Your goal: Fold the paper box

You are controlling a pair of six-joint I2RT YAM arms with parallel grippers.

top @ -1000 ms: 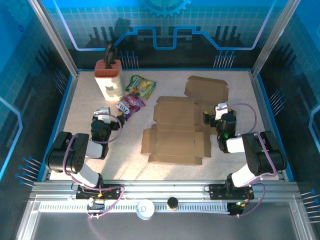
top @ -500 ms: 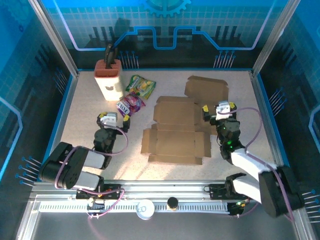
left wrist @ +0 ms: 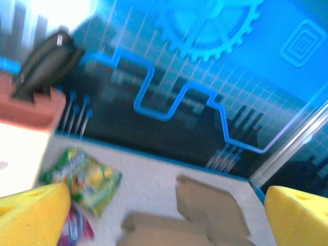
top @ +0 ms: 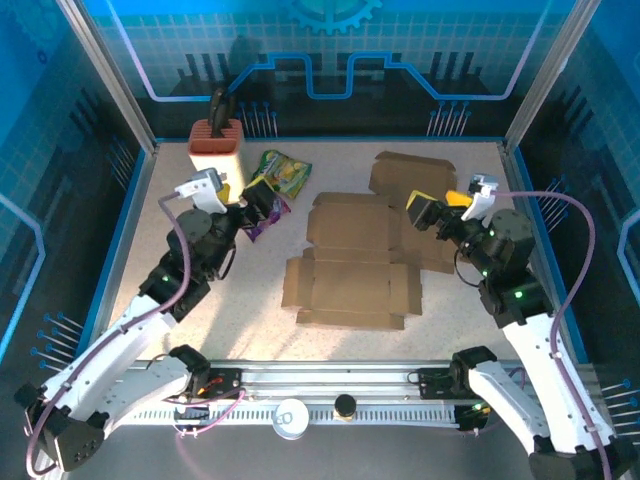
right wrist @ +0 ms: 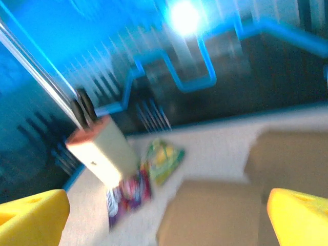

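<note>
Between the left end effector [top: 257,205] and right end effector [top: 437,207], both spread wide and empty, lies the paper box [top: 350,268].

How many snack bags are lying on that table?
2. The green bag lies at the back left; the purple bag lies just in front of it. More could be hidden, but none shows.
</note>
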